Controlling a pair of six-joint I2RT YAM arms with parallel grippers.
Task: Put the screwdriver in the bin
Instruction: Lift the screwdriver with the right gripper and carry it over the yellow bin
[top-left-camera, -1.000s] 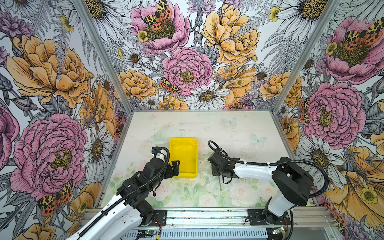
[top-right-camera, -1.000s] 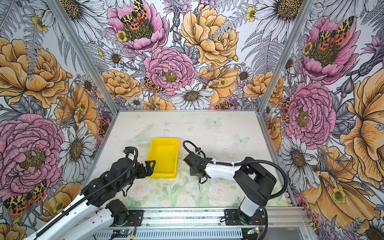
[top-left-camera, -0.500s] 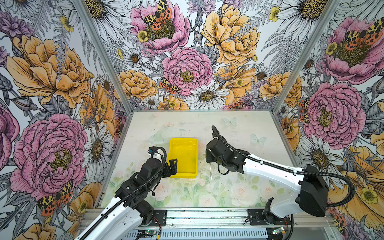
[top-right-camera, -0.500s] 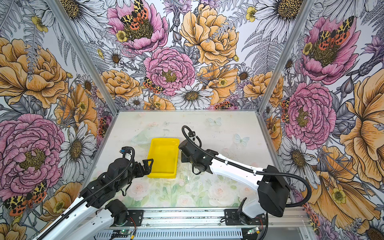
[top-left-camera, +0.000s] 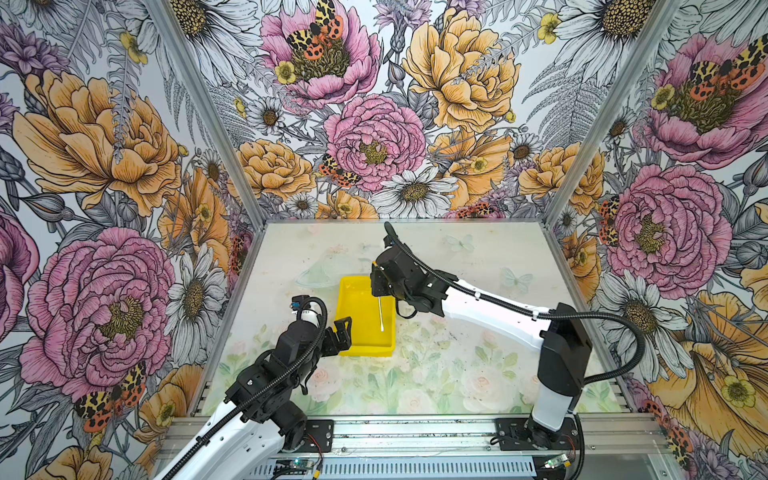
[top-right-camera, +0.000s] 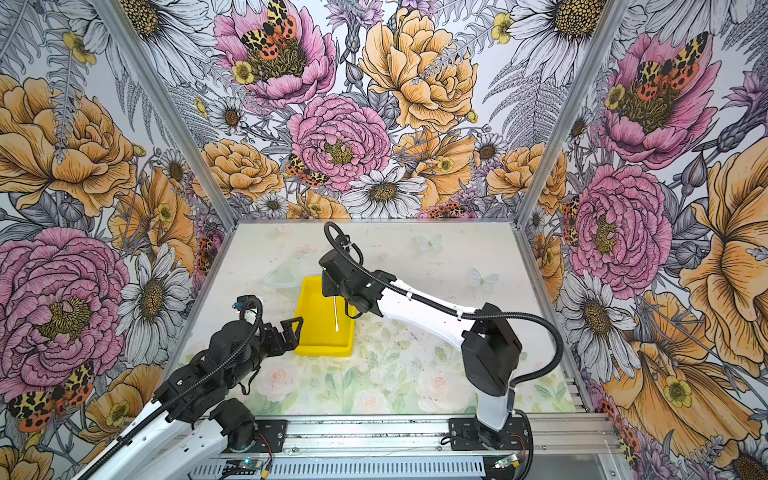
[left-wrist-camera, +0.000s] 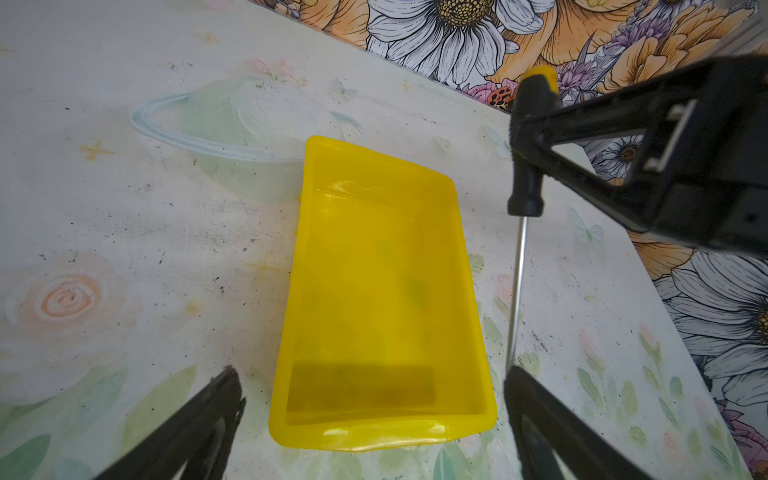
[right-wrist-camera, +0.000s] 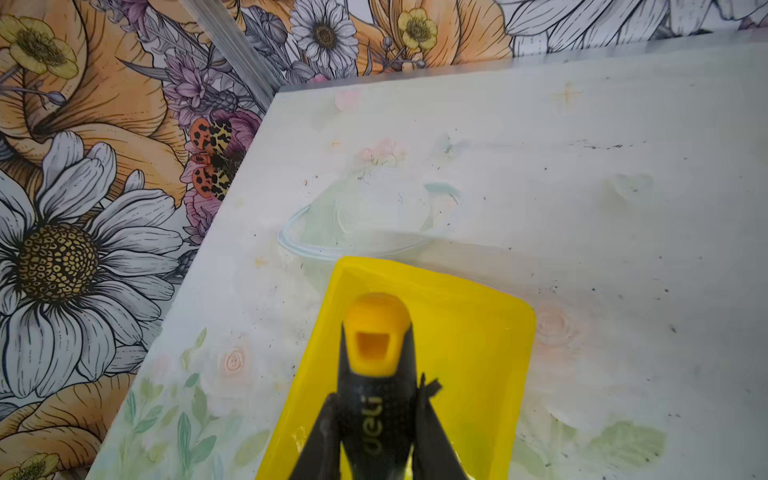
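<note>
Found screwdriver (top-left-camera: 380, 312) clamped by its black handle in the closed right jaws; orange-yellow cap uppermost, silver shaft pointing down, roughly upright. Placed it, from both top views, over the right-hand part of the bin (top-left-camera: 365, 352), raised off the surface (top-left-camera: 478, 257); cannot tell whether the tip touches the bin floor. Confirmed in right wrist view: screwdriver (right-wrist-camera: 376, 399) handle pinched between the two jaws, yellow bin (right-wrist-camera: 498, 320) directly beneath. Recorded bin (top-right-camera: 322, 351) lying flat on the surface near its middle. Logged left jaws open beside the bin's near left corner; fingers (left-wrist-camera: 199, 419) spread wide, bin (left-wrist-camera: 374, 436) near end between them; cannot confirm contact with the rim.
</note>
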